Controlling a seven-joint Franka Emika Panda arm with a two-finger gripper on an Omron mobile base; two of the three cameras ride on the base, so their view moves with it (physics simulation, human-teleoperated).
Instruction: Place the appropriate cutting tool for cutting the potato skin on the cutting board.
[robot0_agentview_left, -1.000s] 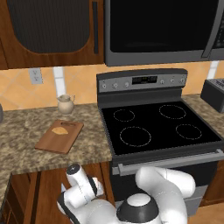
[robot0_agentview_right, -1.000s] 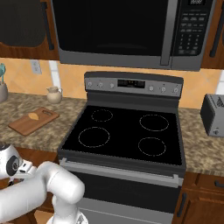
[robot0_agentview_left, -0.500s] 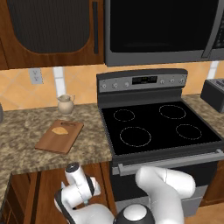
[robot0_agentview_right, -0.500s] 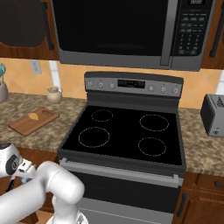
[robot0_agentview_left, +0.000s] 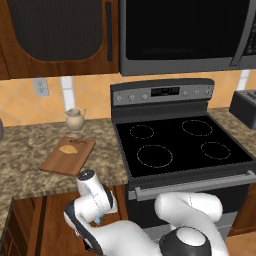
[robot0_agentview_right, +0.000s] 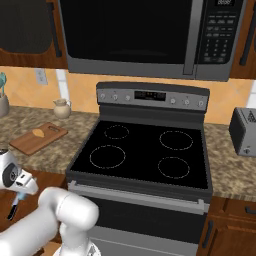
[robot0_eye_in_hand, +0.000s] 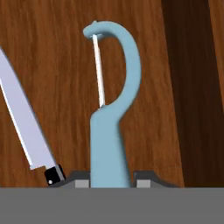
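We see the peeler (robot0_eye_in_hand: 109, 131) clamped by its handle between the gripper (robot0_eye_in_hand: 111, 177) fingers, low in front of the wooden cabinet left of the stove (robot0_agentview_left: 182, 145), the knife (robot0_eye_in_hand: 26, 131) lying just beside it, so the right tool looks chosen. The board (robot0_agentview_left: 68, 155), potato (robot0_agentview_left: 68, 148) on it, waits up on the counter (robot0_agentview_left: 30, 170), well apart. Since half a second ago the hand sits slightly higher; board and potato unchanged.

Glossy white arm, dark joints

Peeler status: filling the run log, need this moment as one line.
gripper: shut on peeler | knife: beside it | potato: on cutting board | peeler not yet placed
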